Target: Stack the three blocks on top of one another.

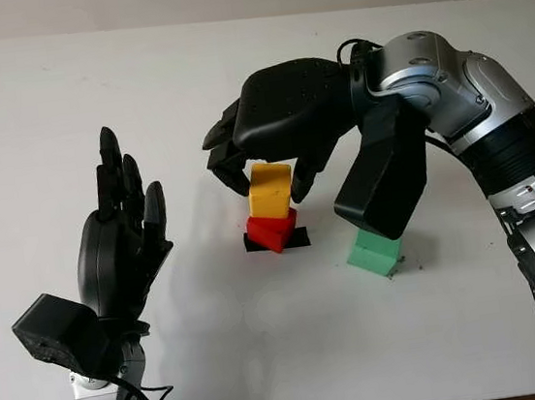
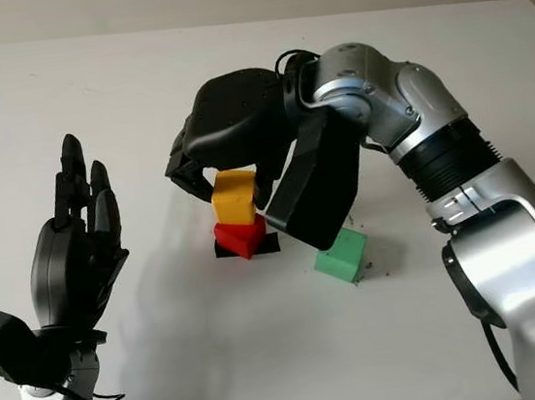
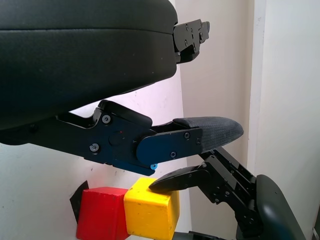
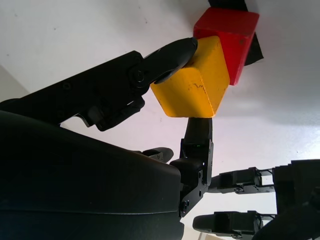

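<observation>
While its fingers pinch the yellow block (image 1: 270,189), the right hand (image 1: 282,120) holds it on the red block (image 1: 273,230) at the table's (image 1: 60,99) middle. The green block (image 1: 372,251) lies just right. The left hand (image 1: 121,239) hovers open, near left.

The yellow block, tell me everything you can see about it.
The yellow block is a smooth, painted-looking cube with rounded edges and a faint scuff on one face. It sits tilted on top of the red block, near the table's middle. The right hand is shut on it, fingertips pressing opposite sides.
</observation>
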`<act>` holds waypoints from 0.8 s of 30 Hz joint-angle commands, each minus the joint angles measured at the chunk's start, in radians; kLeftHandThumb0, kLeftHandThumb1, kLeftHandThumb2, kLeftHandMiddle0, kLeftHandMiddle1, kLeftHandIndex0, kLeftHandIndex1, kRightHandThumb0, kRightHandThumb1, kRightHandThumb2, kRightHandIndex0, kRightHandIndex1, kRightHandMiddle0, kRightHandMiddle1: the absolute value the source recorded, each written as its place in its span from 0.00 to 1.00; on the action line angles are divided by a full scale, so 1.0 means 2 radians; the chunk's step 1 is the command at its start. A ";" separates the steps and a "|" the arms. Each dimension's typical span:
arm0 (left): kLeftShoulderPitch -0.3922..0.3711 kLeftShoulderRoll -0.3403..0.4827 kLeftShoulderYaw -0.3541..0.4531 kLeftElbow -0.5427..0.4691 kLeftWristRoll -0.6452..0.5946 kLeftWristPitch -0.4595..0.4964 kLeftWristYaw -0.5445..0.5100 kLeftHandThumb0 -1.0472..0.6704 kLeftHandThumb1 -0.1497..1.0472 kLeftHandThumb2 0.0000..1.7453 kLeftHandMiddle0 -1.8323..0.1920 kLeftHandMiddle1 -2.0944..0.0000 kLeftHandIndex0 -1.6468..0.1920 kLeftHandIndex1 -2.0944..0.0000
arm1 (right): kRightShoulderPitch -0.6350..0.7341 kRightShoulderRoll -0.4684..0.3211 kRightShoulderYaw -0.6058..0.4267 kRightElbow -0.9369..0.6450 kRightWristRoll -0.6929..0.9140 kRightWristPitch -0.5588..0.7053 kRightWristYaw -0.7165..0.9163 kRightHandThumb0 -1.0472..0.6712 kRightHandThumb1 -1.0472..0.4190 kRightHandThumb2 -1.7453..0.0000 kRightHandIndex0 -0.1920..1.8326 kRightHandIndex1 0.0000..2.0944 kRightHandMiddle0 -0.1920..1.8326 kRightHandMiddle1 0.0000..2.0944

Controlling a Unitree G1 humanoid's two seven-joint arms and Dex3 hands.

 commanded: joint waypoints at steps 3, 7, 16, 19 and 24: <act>0.004 0.003 0.002 0.000 0.001 -0.004 -0.002 0.22 1.00 0.32 1.00 1.00 1.00 1.00 | -0.006 0.002 0.002 -0.005 0.020 0.000 0.017 0.39 0.07 0.97 0.27 0.02 0.31 0.69; 0.003 0.003 0.001 0.003 0.003 -0.005 -0.001 0.21 1.00 0.31 1.00 1.00 1.00 1.00 | -0.001 -0.001 0.002 -0.004 0.025 -0.002 0.024 0.39 0.06 0.97 0.27 0.02 0.32 0.67; 0.004 0.001 0.000 0.000 0.004 -0.002 0.003 0.21 1.00 0.31 1.00 1.00 1.00 1.00 | 0.000 0.002 0.002 0.001 0.032 -0.006 0.026 0.39 0.04 0.97 0.26 0.02 0.31 0.68; 0.003 0.001 0.000 0.000 0.005 -0.002 0.003 0.21 1.00 0.31 1.00 1.00 1.00 1.00 | 0.003 0.002 0.001 0.000 0.031 -0.004 0.024 0.38 0.04 0.97 0.27 0.02 0.30 0.68; 0.004 0.002 0.000 -0.001 0.007 -0.001 0.004 0.21 1.00 0.31 1.00 1.00 1.00 1.00 | 0.001 0.002 0.005 -0.001 0.031 0.008 0.037 0.38 0.05 0.97 0.25 0.01 0.28 0.69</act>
